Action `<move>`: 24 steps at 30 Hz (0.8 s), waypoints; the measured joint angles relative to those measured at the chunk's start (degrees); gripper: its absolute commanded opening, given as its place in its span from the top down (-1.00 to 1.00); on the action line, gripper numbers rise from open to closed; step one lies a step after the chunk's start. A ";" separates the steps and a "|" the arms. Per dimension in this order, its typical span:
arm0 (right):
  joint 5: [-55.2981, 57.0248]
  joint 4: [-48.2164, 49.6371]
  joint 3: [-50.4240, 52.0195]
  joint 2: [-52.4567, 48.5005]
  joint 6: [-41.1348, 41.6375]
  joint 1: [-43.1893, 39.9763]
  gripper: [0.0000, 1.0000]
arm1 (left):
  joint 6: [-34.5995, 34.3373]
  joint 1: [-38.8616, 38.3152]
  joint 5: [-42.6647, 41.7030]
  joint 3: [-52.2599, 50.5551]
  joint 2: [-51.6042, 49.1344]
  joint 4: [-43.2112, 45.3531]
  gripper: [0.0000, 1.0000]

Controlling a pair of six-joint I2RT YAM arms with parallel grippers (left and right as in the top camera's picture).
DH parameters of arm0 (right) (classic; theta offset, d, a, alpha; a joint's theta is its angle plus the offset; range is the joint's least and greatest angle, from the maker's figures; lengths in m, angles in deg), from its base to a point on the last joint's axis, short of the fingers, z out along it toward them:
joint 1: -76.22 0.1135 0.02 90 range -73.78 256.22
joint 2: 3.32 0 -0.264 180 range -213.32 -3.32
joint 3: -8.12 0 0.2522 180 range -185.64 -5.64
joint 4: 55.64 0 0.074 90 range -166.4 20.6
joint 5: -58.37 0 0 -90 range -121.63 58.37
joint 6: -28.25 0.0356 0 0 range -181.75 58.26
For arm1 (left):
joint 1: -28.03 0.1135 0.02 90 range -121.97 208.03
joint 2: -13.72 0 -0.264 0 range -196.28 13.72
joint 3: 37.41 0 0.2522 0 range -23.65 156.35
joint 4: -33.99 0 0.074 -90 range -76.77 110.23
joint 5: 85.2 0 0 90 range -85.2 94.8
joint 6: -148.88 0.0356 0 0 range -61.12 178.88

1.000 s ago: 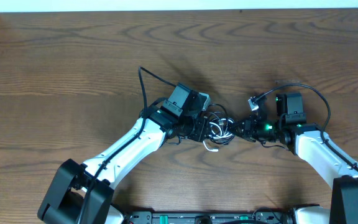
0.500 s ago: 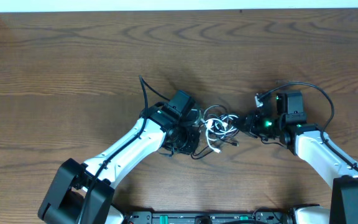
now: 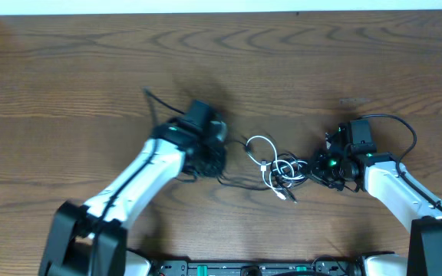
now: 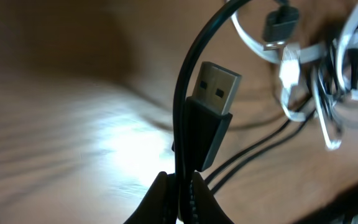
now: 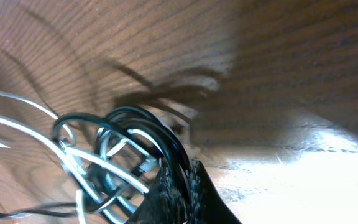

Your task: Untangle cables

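The cables lie knotted between the arms, a white cable (image 3: 260, 143) looping out of a black-and-white tangle (image 3: 282, 169). My left gripper (image 3: 208, 159) sits left of the tangle, shut on the black cable (image 4: 191, 74) just below its USB plug (image 4: 211, 112), which stands up between the fingers (image 4: 180, 182). A thin black strand (image 3: 240, 182) runs from it to the tangle. White loops (image 4: 257, 46) show at the upper right of the left wrist view. My right gripper (image 3: 318, 166) is at the tangle's right side, shut (image 5: 180, 179) on a black loop (image 5: 143, 118) that white strands (image 5: 30, 134) cross.
Thicker black arm cords arch off each wrist, one (image 3: 153, 103) at the left and one (image 3: 399, 126) at the right. The brown wooden table ends at a white strip (image 3: 221, 6) along the top. The arm bases' rail (image 3: 244, 268) lines the front edge.
My left gripper closed on the black cable and pulled away to the left, drawing a strand out. The tangle and my right gripper shifted slightly right and down.
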 measured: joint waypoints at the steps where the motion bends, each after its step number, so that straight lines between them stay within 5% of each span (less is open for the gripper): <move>1: 0.09 0.09 0.00 0.00 -0.02 0.00 0.98 | 0.13 1.95 0.11 0.00 1.07 0.00 0.85; 10: -0.70 0.28 0.00 0.00 -0.39 0.07 0.98 | 0.24 19.67 0.04 0.11 13.77 0.20 0.84; 14: 0.37 0.24 0.00 0.00 -0.44 0.02 0.98 | -1.22 26.86 0.85 0.11 16.68 0.50 -0.04; 24: -11.23 10.21 0.02 0.00 -8.52 0.00 0.98 | -2.91 24.81 -7.19 0.11 15.43 0.63 -0.10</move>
